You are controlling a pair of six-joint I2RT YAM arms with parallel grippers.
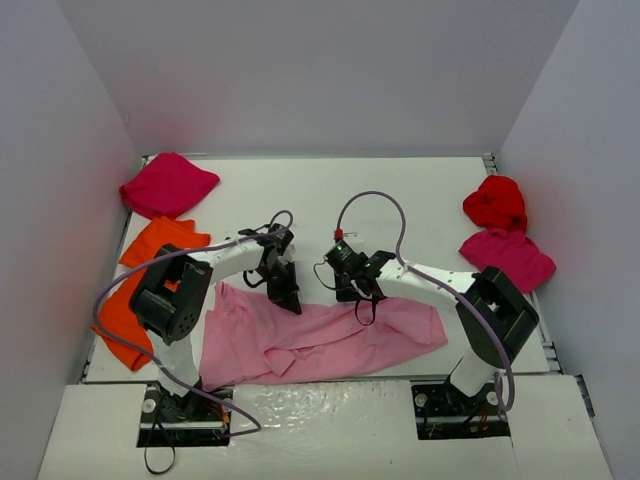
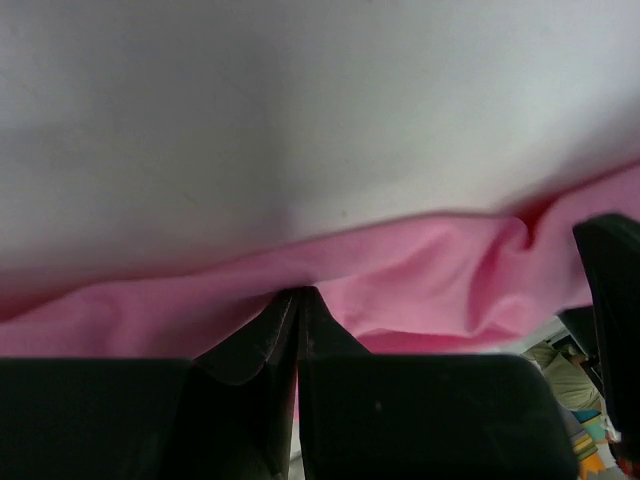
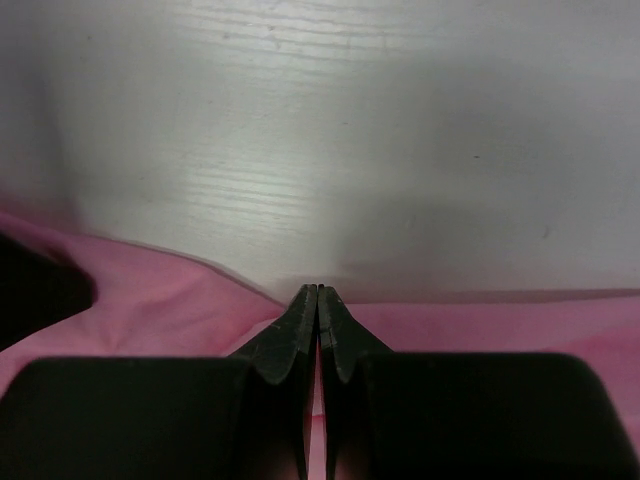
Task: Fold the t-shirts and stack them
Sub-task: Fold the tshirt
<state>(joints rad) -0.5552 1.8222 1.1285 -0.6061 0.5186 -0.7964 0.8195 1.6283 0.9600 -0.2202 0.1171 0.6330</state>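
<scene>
Pink cloth is filling the near middle of the white bench (image 1: 400,195): the light pink soft cloth t-shirt (image 1: 320,340) is lying there rumpled and only partly spread, its long side running left to right just ahead of the arm bases.

You are pinching its far edge at two places. Your left claw (image 1: 287,298) is clenched on that edge towards the left, and its wrist view is showing the black fingers (image 2: 250,345) pressed together with pink cloth bunching at their tips. Your right claw (image 1: 362,305) is clenched on the same edge nearer the middle, where pink is meeting bare bench.

As I judge it, you are beginning the first fold, or a straightening pull, on this shirt; nothing is looking folded or stacked yet. The next move is calling for both claws lifting together and level, so the thin cloth is not slipping out or twisting between them.

Further out, the orange cloth t-shirts (image 1: 160,242) are lying at the left edge, a crumpled magenta-crimson t-shirt (image 1: 168,185) at the far left, and a bright red t-shirt (image 1: 495,202) beside a second magenta-crimson t-shirt (image 1: 507,258) on the right, all well apart from the claws.
</scene>
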